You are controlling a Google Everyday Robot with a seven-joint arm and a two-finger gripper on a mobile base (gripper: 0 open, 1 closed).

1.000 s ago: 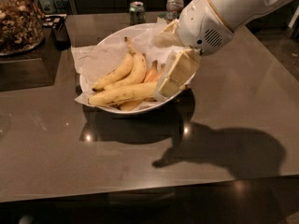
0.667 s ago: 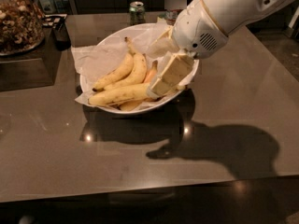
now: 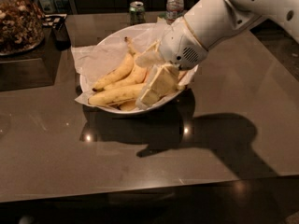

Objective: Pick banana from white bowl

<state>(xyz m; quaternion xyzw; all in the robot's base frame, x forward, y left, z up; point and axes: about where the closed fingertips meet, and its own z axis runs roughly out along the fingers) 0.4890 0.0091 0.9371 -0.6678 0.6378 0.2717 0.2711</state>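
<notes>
The white bowl (image 3: 103, 42), lined with crumpled white paper, sits on the dark table left of centre. Several yellow bananas lie in it. The banana (image 3: 117, 94), the longest and nearly straight, lies along the bowl's front edge. Shorter curved bananas (image 3: 116, 72) lie behind it. My gripper (image 3: 151, 74) reaches into the bowl from the right on a white arm. It is open and empty, with one cream finger (image 3: 158, 86) low at the right end of the banana and the other higher above the pile. Parts of the bananas are hidden behind it.
A glass jar of nuts (image 3: 18, 20) stands at the back left beside a dark box (image 3: 60, 28). A can (image 3: 136, 10) and a water bottle (image 3: 175, 1) stand behind the bowl. The table's front edge (image 3: 140, 190) runs across the bottom.
My gripper has moved left and down, further into the bowl and closer to the bananas. The bananas and the bowl have not moved.
</notes>
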